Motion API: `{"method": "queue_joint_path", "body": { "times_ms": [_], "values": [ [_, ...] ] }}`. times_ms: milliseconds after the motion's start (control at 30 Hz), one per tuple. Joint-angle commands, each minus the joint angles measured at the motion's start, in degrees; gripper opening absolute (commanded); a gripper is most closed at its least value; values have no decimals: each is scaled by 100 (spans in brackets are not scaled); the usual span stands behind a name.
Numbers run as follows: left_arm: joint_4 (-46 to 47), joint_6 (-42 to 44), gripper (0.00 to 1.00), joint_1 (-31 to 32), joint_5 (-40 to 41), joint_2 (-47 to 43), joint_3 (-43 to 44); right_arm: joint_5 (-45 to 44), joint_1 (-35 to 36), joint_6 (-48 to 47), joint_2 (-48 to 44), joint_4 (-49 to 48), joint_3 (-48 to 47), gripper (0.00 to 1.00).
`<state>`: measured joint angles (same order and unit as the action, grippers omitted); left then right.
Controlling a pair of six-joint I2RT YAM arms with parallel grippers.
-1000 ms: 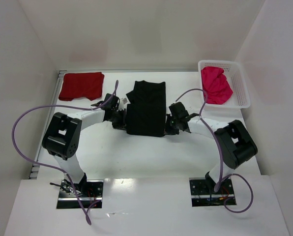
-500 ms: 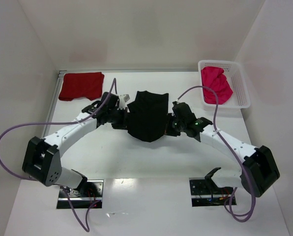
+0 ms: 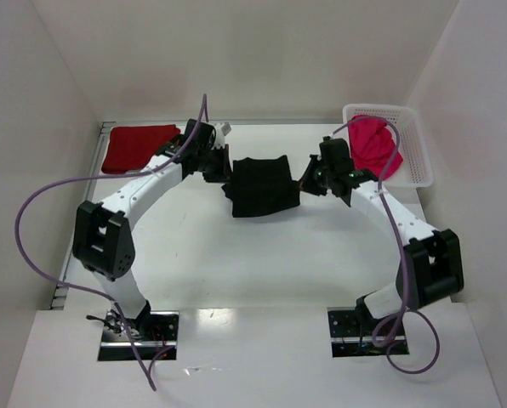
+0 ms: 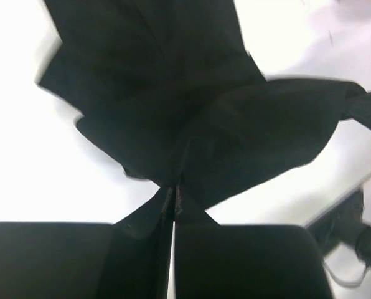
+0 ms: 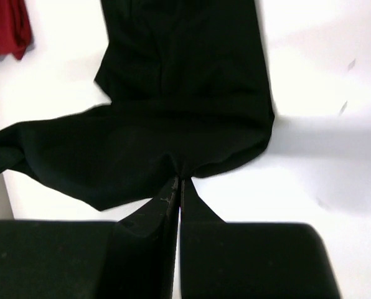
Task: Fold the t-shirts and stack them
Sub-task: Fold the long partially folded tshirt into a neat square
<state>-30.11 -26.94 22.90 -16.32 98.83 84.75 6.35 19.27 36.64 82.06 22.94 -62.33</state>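
Top external view: the black t-shirt (image 3: 262, 187) lies mid-table toward the back, doubled into a short block and stretched between my two claws. My left gripper (image 3: 222, 170) is clamped on its left edge and my right gripper (image 3: 307, 181) on its right edge. In both wrist views my fingertips meet with black cloth bunched between them. I judge this to be the fold in half, with the carried edge about to be laid. To do it well I should hold both claws level and evenly apart so the cloth is taut. Then I lower the edge square onto the layer beneath and let go only once it lies flat. The dark red t-shirt (image 3: 139, 147) lies folded at the back left corner, near my left claw but apart from it; that looks like the stack spot. The pink-red t-shirt (image 3: 374, 146) is crumpled in the white basket (image 3: 424, 166) at back right, just behind my right wrist. The bare table (image 3: 253, 263) toward me gives the open room, while the back wall (image 3: 253, 59) stands close beyond the shirts.
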Motion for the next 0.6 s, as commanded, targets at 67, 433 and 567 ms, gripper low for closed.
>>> {"method": "queue_joint_path", "body": {
  "times_ms": [67, 433, 567],
  "values": [
    [75, 119, 0, -390, -108, 769, 814, 226, -257, -412, 1045, -510, -964, 0],
    [110, 506, 3, -1085, -1242, 2728, 2712, 358, -414, -439, 3025, -748, -2642, 0],
    [49, 576, 10, -1085, -1497, 3449, 3538, 420, -468, -439, 3614, -747, -2995, 0]
  ]
}}
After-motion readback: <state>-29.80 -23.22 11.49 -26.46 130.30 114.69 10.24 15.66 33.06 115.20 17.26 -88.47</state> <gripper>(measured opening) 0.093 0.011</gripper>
